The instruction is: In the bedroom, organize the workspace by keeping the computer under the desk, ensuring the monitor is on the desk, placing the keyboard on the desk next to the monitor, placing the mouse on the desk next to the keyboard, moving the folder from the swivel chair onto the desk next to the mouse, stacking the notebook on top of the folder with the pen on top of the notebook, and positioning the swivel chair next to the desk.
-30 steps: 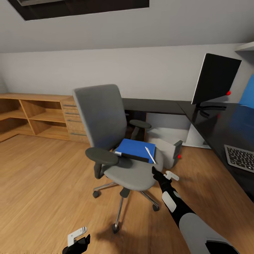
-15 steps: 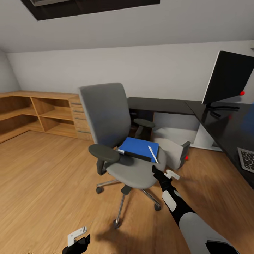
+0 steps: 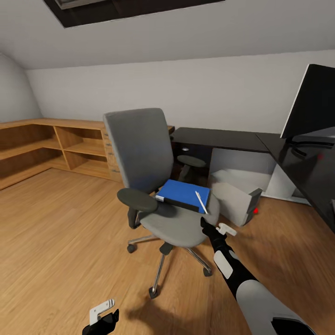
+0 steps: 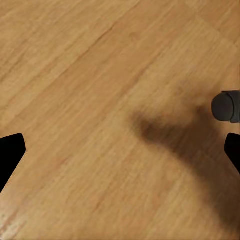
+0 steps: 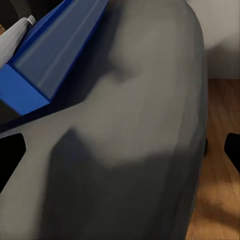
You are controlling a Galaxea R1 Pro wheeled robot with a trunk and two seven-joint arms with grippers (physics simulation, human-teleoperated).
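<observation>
Wood floor [image 3: 56,232], grey-walled bedroom. Right claw [image 3: 218,230] open, empty, at swivel chair [image 3: 153,186] seat edge; left claw [image 3: 103,316] open, empty. Risk: nudging seat rolls chair, shedding pen [image 3: 201,202] off blue folder [image 3: 181,193].

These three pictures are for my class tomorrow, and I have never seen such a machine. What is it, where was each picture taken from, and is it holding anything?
It is a simulated wheeled robot with two arms, steered by a person. The head view looks down from its head over a bedroom. The other two come from cameras at each wrist, looking along that arm's tool.

In the head view, a swivel chair stands on the wood floor. On its seat lies a blue folder, with a white pen on top. A black desk bears a monitor; a grey computer lies on the floor beside it.

The right tool hangs open near the seat's front edge, holding nothing. The left tool is open over bare floor, a chair caster nearby.
</observation>
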